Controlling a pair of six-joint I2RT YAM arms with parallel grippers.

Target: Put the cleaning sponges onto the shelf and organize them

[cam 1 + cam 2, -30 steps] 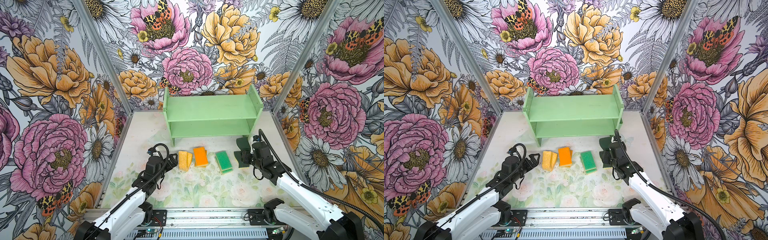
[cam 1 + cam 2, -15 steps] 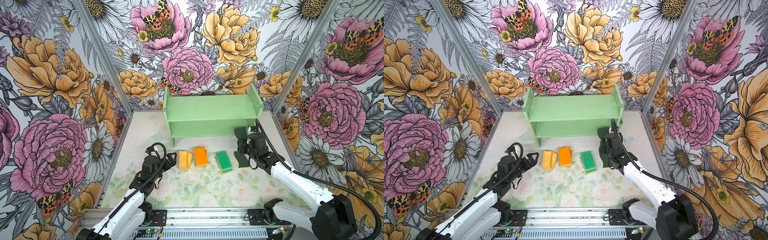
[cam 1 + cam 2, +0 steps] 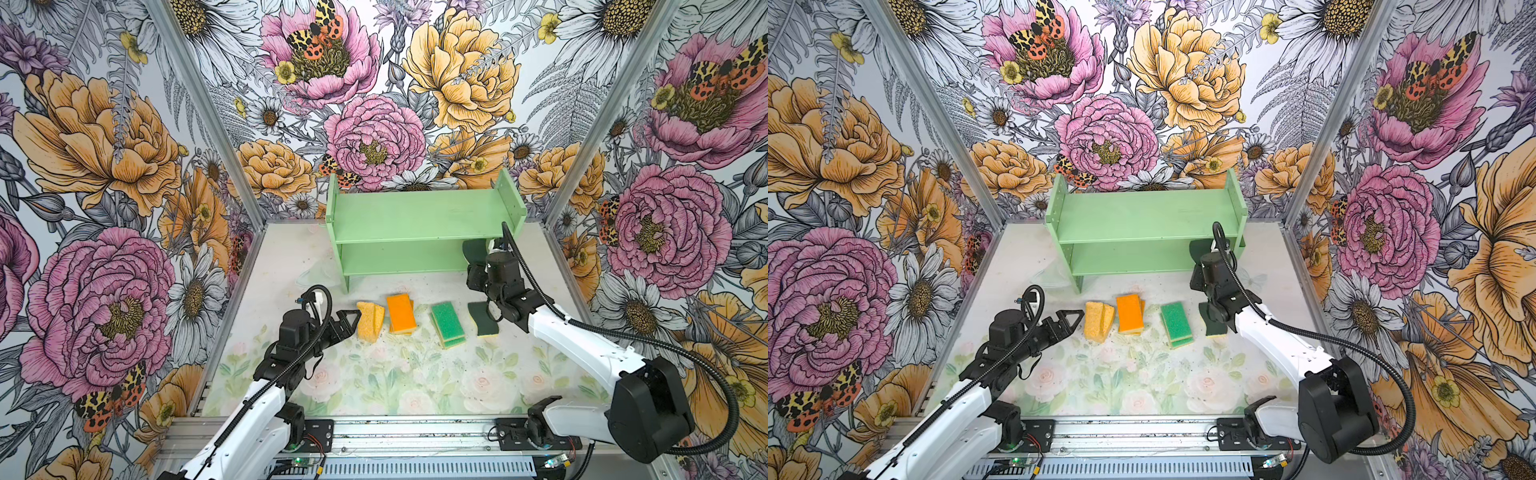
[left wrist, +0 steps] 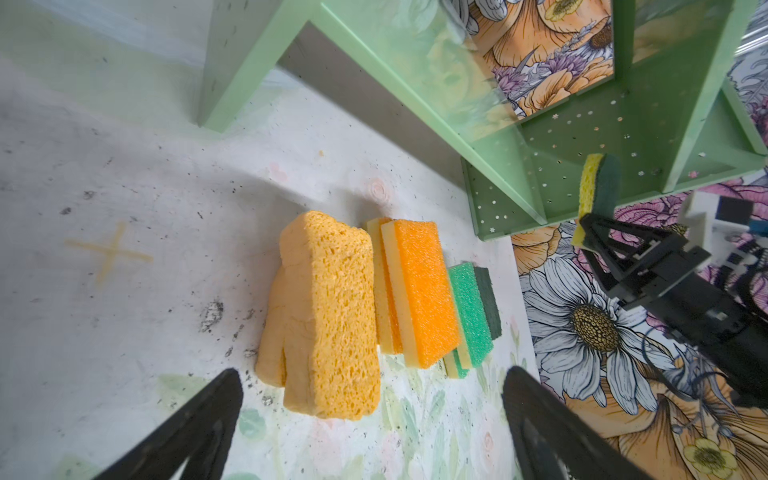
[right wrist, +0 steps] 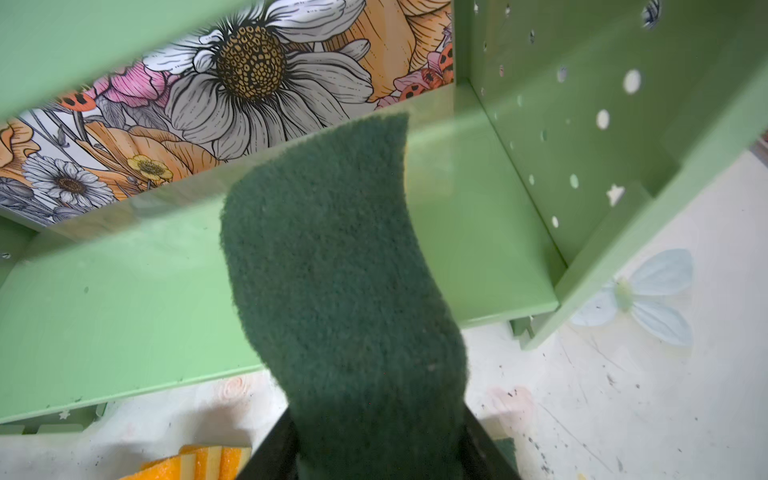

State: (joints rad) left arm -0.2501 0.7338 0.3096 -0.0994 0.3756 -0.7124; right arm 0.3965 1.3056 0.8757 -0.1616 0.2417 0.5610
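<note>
Right wrist: wavy dark-green sponge [image 5: 340, 270] clamped at near end by right fingers [image 5: 490, 457]; soft, light, squash expected. Left fingers [image 4: 187, 424] spread, empty.

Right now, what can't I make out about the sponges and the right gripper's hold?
Right gripper: in the right wrist view, fingertips covered by the held dark-green sponge and cut off by the frame edge.
Whether that sponge touches the shelf: both top views look down on it, hiding any gap.
Second dark-green sponge: partly behind the right arm in both top views.
Orange stack: count unclear, top sponge covers the rest.
</note>
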